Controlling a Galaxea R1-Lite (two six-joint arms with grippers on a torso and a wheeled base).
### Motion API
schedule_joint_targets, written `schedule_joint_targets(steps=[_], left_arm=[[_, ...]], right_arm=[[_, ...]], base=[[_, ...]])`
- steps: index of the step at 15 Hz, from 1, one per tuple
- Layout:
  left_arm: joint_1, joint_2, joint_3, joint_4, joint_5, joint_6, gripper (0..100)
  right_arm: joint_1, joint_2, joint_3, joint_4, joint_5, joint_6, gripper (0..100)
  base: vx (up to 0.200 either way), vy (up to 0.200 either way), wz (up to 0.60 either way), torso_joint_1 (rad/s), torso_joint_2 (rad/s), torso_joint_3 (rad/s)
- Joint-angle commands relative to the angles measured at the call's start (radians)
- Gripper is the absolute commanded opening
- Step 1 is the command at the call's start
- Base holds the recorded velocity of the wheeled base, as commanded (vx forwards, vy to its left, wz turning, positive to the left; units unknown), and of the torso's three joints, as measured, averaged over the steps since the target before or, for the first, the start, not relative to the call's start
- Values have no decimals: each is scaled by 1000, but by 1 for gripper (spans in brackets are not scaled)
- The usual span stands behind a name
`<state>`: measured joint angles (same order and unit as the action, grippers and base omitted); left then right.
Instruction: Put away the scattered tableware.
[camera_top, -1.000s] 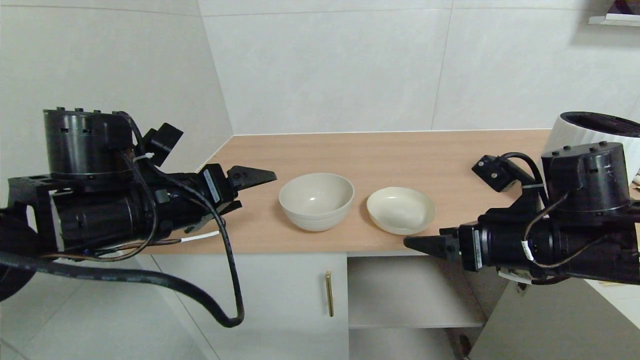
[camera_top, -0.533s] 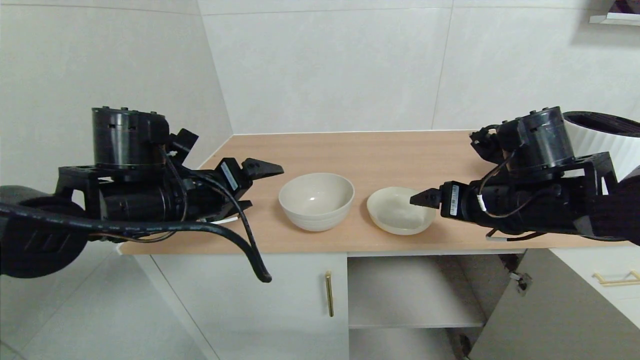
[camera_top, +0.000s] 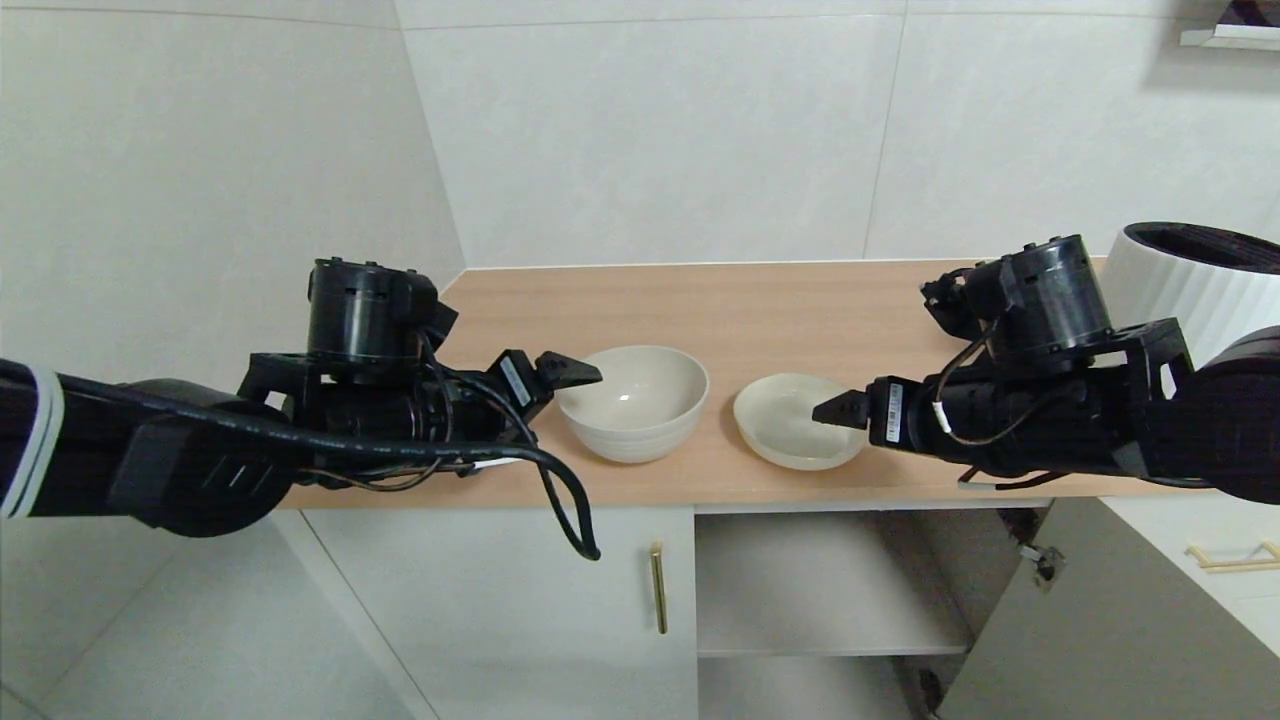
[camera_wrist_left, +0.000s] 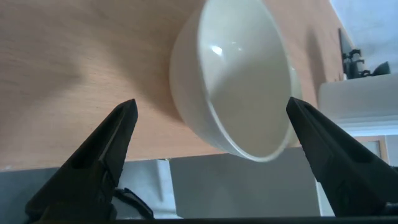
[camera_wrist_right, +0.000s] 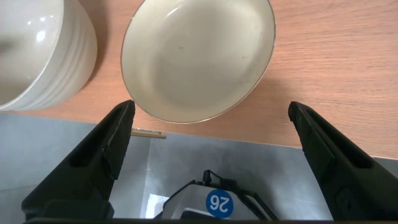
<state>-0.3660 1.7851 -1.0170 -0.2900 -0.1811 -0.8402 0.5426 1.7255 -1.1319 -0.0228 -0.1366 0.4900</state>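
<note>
We count two glossy cream bowls side by side on one wood-grain counter (camera_top: 760, 310). The left gripper (camera_wrist_left: 211, 106), fingers spread wide and holding nothing, sits just beside the deep round bowl (camera_top: 632, 402) with its ribbed outside. Next lies the shallow smooth bowl (camera_top: 800, 420), then the right gripper (camera_wrist_right: 210, 107), equally splayed and bare.

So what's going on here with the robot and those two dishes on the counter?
A two-armed robot is tidying tableware on a wooden counter. Its left gripper, jaws open, is at the left side of the deep bowl. Its right gripper, also open, is at the right edge of the shallow dish. Neither is gripped yet; both sit on the counter side by side. The cabinet below stands open.
</note>
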Motion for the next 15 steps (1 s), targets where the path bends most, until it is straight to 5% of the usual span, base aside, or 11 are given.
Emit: schedule_joint_targets(steps=[1, 7, 8, 15], left_arm=[[-1, 23, -6, 2, 0, 0, 100], [-1, 42, -6, 0, 28, 1, 100], [-2, 46, -8, 0, 35, 1, 0], [-2, 34, -8, 2, 37, 3, 0]], right_arm=[[0, 3, 0, 0, 0, -1, 100], [0, 6, 0, 0, -1, -1, 100], [0, 5, 0, 0, -1, -1, 100], [0, 14, -11, 0, -17, -4, 100]], base=[[0, 0, 0, 0, 0, 0], [0, 0, 0, 0, 0, 0], [0, 0, 0, 0, 0, 0], [0, 0, 0, 0, 0, 0]])
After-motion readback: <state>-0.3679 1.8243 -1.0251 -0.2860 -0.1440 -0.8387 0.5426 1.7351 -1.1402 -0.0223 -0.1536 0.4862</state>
